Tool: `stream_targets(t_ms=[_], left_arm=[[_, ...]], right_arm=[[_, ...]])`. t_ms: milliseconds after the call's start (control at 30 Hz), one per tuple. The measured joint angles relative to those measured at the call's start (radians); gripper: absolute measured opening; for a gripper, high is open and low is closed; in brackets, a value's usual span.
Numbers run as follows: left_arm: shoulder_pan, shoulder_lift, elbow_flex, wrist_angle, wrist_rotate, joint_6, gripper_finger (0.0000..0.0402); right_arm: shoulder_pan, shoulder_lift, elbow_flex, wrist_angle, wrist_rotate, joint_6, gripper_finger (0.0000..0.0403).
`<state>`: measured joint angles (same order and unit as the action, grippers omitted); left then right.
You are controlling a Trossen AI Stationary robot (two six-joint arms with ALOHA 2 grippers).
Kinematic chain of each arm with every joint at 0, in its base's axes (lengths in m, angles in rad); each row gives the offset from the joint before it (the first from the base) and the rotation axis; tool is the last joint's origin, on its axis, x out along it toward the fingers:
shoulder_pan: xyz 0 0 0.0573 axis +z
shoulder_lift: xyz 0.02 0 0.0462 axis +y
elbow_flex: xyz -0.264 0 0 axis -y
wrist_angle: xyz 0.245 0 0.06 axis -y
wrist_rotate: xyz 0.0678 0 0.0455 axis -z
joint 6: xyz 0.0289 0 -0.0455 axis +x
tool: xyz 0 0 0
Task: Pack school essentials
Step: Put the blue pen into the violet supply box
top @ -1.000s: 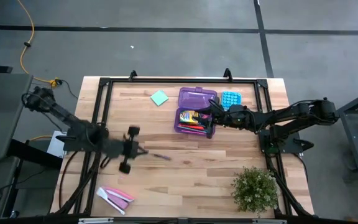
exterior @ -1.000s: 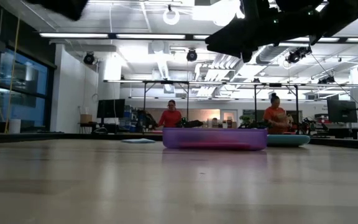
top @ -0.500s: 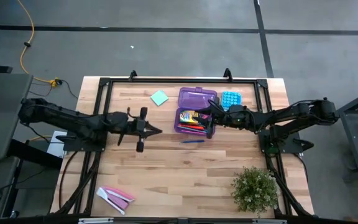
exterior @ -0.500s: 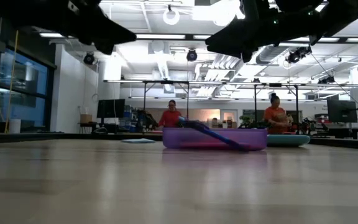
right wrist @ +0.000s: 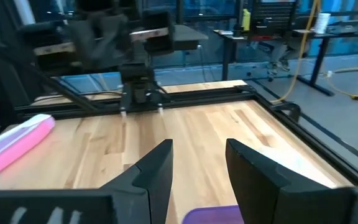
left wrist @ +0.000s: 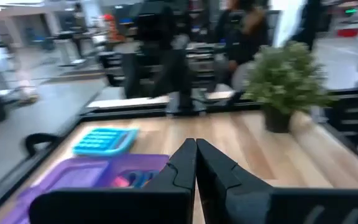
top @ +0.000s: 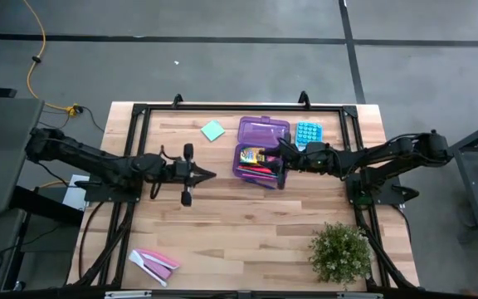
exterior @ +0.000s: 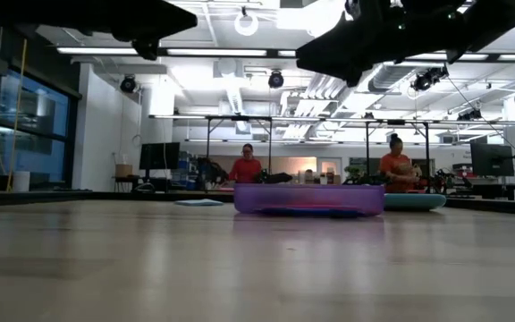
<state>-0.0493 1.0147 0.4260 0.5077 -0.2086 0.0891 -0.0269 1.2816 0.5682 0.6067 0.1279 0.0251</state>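
Left pincer (top: pixel 210 174), fingers pressed together and empty, hovers left of centre frame. Right pincer (top: pixel 282 165), fingers spread, sits at the purple pencil case (top: pixel 260 151), upper centre, holding nothing. Green sticky-note pad (top: pixel 213 130) lies upper left of the case on the desk (top: pixel 247 224).

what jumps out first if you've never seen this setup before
The open purple case near the table's far middle draws the eye, its lower tray full of bright stationery. Both arms reach toward it: the right gripper sits open at its right edge, while the left gripper hangs shut and empty to its left. Around it lie a green sticky-note pad, a light-blue buttoned pad and a potted plant at the near right corner.
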Motion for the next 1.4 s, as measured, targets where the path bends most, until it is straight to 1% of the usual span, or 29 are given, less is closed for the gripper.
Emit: stream_targets(t_ms=[100, 167, 267, 333, 367, 467, 567, 633, 700, 900, 1000, 1100, 1200, 1233, 1400], left_arm=[[-0.013, -0.032, 0.0, -0.019, -0.09, 0.009, 0.0], [-0.016, -0.054, 0.0, -0.027, -0.128, 0.009, 0.0], [-0.017, -0.07, 0.0, -0.037, -0.147, 0.026, 0.0], [-0.017, -0.071, 0.0, -0.046, -0.147, 0.033, 0.0], [-0.017, -0.072, 0.0, -0.044, -0.147, 0.037, 0.0], [-0.017, -0.071, 0.0, -0.044, -0.147, 0.037, 0.0], [-0.017, -0.07, 0.0, -0.044, -0.147, 0.036, 0.0], [-0.017, -0.07, 0.0, -0.044, -0.147, 0.035, 0.0], [-0.017, -0.07, 0.0, -0.044, -0.147, 0.035, 0.0], [-0.017, -0.07, 0.0, -0.044, -0.147, 0.038, 0.0], [-0.017, -0.07, 0.0, -0.045, -0.147, 0.038, 0.0], [-0.017, -0.07, 0.0, -0.047, -0.147, 0.038, 0.0], [-0.017, -0.07, 0.0, -0.047, -0.147, 0.038, 0.0], [-0.017, -0.07, 0.0, -0.047, -0.147, 0.038, 0.0], [-0.017, -0.07, 0.0, -0.048, -0.147, 0.038, 0.0]], right_arm=[[0.024, 0.0, 0.0, -0.002, -0.003, 0.039, 0.0142], [0.05, 0.0, 0.021, -0.07, 0.024, 0.047, 0.0142], [0.104, 0.019, 0.117, -0.31, 0.153, 0.08, 0.0142], [0.136, 0.059, 0.187, -0.494, 0.234, 0.13, 0.0142], [0.15, 0.085, 0.215, -0.571, 0.256, 0.162, 0.0142], [0.178, 0.17, 0.272, -0.706, 0.257, 0.235, 0.0142], [0.189, 0.264, 0.289, -0.785, 0.198, 0.265, 0.0142], [0.194, 0.314, 0.297, -0.802, 0.191, 0.285, 0.0142], [0.193, 0.349, 0.304, -0.776, 0.198, 0.29, 0.0142], [0.162, 0.413, 0.304, -0.712, 0.206, 0.29, 0.0136], [0.146, 0.442, 0.303, -0.69, 0.186, 0.288, 0.0111], [0.138, 0.456, 0.303, -0.673, 0.172, 0.283, 0.0067], [0.127, 0.458, 0.303, -0.672, 0.212, 0.289, 0.0017], [0.122, 0.458, 0.303, -0.673, 0.22, 0.288, 0.0009], [0.09, 0.458, 0.303, -0.679, 0.221, 0.284, 0.0018]])
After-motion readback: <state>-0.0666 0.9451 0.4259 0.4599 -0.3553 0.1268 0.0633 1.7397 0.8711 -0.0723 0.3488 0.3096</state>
